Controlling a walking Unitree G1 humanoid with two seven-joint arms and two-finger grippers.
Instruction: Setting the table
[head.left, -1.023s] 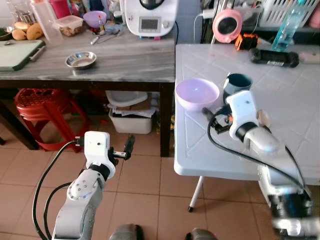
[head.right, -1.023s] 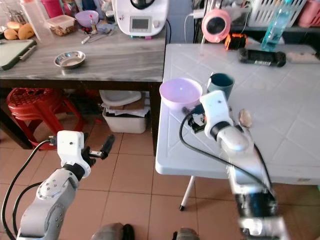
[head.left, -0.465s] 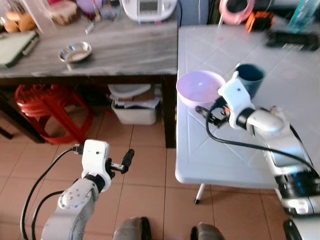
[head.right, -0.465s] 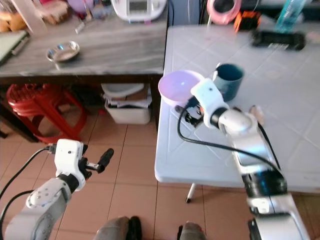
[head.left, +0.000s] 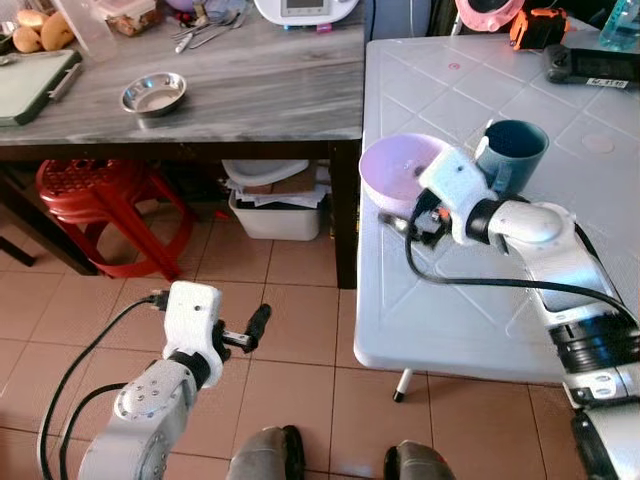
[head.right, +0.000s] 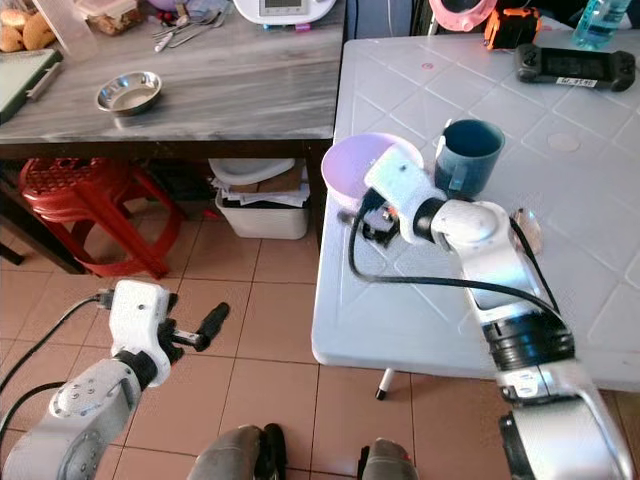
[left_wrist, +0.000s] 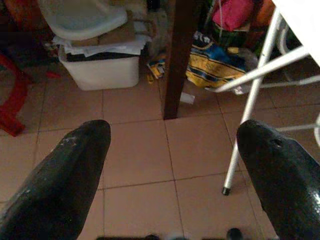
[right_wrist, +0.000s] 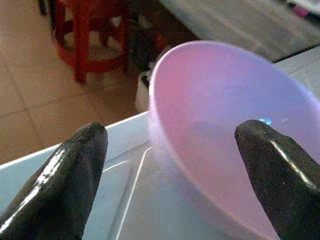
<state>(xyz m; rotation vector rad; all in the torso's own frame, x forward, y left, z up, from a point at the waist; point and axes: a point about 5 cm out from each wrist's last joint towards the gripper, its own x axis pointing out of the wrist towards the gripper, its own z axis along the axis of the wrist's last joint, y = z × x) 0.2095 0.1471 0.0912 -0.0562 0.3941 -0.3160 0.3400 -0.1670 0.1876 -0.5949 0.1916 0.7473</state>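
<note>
A lilac plastic bowl (head.left: 398, 168) stands near the left edge of the white table (head.left: 470, 300), with a teal mug (head.left: 512, 155) just to its right. My right gripper (head.left: 397, 222) is low over the table, right at the bowl's near rim. In the right wrist view the gripper (right_wrist: 170, 131) is open, and the bowl's rim lies between the two fingers, neither one touching it. My left gripper (head.left: 258, 325) hangs open over the tiled floor, left of the table. Nothing is between its fingers (left_wrist: 65, 170).
A marble counter (head.left: 250, 100) adjoins the table on the left and carries a steel bowl (head.left: 153, 95) and a green cutting board (head.left: 35, 85). Below it are a red stool (head.left: 85, 195) and a white bin (head.left: 275, 205). A black remote (head.left: 590, 65) lies at the table's far side.
The head view has shifted. My right wrist has swung in closer to the bowl's near rim. The left arm keeps its pose, open.
</note>
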